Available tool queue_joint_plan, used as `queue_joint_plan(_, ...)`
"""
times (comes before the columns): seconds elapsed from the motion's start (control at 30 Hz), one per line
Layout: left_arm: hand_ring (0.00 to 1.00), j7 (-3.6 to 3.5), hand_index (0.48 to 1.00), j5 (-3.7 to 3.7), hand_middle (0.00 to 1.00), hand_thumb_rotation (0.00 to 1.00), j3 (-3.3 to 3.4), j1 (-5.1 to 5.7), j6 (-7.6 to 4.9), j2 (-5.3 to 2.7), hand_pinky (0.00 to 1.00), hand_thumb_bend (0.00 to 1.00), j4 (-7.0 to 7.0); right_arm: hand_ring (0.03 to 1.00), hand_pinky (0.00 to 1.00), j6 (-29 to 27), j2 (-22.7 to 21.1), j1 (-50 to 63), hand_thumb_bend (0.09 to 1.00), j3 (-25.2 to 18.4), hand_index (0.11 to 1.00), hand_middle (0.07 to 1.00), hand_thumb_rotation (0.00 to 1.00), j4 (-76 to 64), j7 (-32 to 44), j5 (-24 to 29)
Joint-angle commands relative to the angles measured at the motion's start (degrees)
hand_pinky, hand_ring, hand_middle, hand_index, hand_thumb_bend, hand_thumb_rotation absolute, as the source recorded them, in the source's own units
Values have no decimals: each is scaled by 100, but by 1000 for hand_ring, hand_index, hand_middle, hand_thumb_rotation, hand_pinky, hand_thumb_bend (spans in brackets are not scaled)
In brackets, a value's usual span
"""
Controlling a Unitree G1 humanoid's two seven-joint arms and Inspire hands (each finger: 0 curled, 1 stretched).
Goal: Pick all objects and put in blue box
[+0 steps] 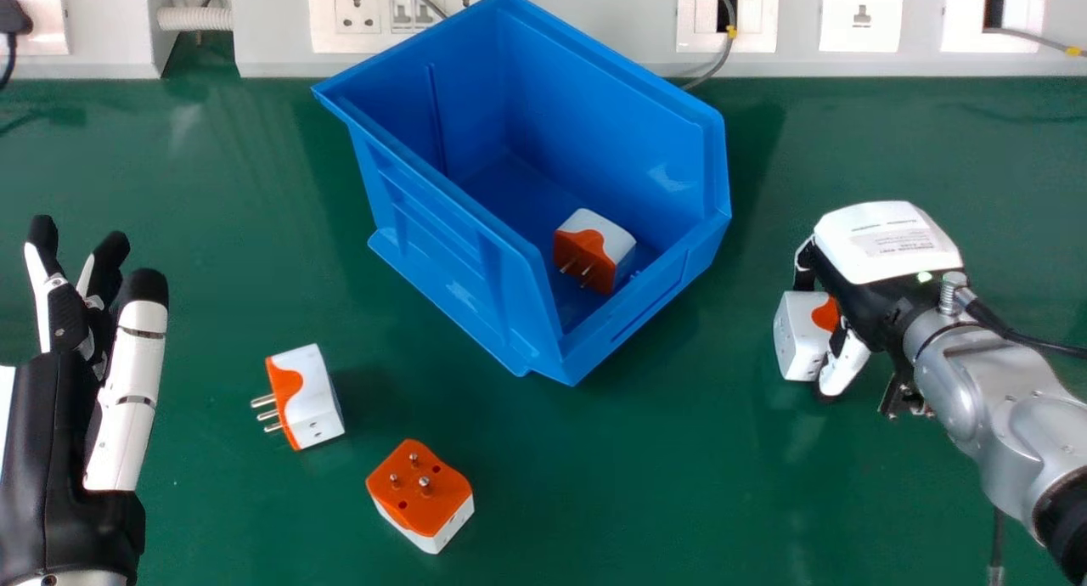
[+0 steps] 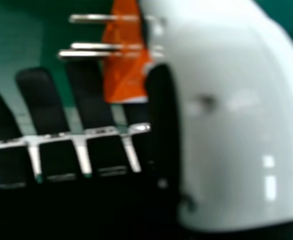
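Right hand [image 1: 887, 242] has its thumb and fingers bent round a white-and-orange plug adapter [image 1: 796, 338], pinching it at the hand's left side; whether the adapter touches the table under it, I cannot tell. Seen from the right hand view, the metal pins [image 2: 94, 53] run out from the orange face beside the fingertips, on the side away from the thumb. A black cable [image 1: 1032, 341] trails from the wrist, to the right.

Well to the hand's left stands the blue box [image 1: 450, 255], set at a slant, its near right wall [image 1: 650, 301] between the hand and the inside. One adapter in the box [image 1: 599, 245] lies close to that wall. Farther left and nearer the robot, two more are on the table: a tilted adapter [image 1: 310, 399] with pins toward the left hand [image 1: 55, 450], and a pins-up adapter [image 1: 422, 493]. The left hand is at the head view's left edge, fingers straight and a little apart.

Under everything is a glossy green tabletop [image 1: 679, 476]. Beyond the right hand and box, pale trunking [image 1: 611, 47] with wall sockets [image 1: 861, 13] and thin grey cables runs along the table's far edge.
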Motion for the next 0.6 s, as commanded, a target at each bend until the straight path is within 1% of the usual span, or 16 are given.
queue_joint_plan(0.0,1000,-19,972,-76,973,772,41,-17,-44,13,1000,423,-116,419,314,219,-145,-68,488,23,487,501,163,-57,35,-89)
queue_joint_plan(0.13,999,-1,969,-23,969,772,43,-11,-19,29,1000,426,-147,448,340,391,-121,-47,486,35,489,527,165,-125,147,-57)
queue_joint_plan(0.17,1000,-4,970,-23,969,774,43,-7,-16,32,1000,429,-152,452,344,415,-118,-43,485,39,489,531,165,-136,162,-48)
queue_joint_plan(0.23,1000,-15,970,-66,970,765,43,-6,-3,21,1000,443,-161,449,342,424,-123,-10,486,31,489,529,164,-173,131,-28)
queue_joint_plan(0.27,1000,-11,969,-69,970,756,38,-4,7,17,1000,448,-176,448,341,440,-124,2,487,36,489,530,163,-189,133,-30)
queue_joint_plan(0.3,998,-8,965,-68,967,754,33,1,14,12,994,442,-191,460,352,454,-128,13,487,40,489,539,162,-206,137,-31)
queue_joint_plan(0.37,993,5,960,-40,963,754,22,6,16,8,983,439,-210,471,363,436,-142,43,488,17,489,546,161,-240,139,9)
queue_joint_plan(0.43,995,21,961,-32,963,755,8,11,51,-8,992,444,-245,465,361,409,-181,115,488,-37,489,539,160,-350,150,73)
queue_joint_plan(0.47,996,28,963,-34,963,756,1,15,70,-17,992,440,-266,460,358,406,-214,182,488,-70,489,534,159,-467,160,99)
queue_joint_plan(0.5,996,38,963,-9,963,756,-7,22,78,-21,992,437,-287,461,359,442,-276,329,488,-119,489,535,158,-735,189,111)
queue_joint_plan(0.53,994,43,963,-4,962,762,-13,25,88,-25,987,430,-303,467,364,441,-357,489,487,-153,490,543,160,-1007,180,100)
queue_joint_plan(0.57,992,32,963,-34,961,764,-15,23,88,-31,984,435,-303,468,365,490,-431,664,486,-188,490,545,160,-1296,185,73)
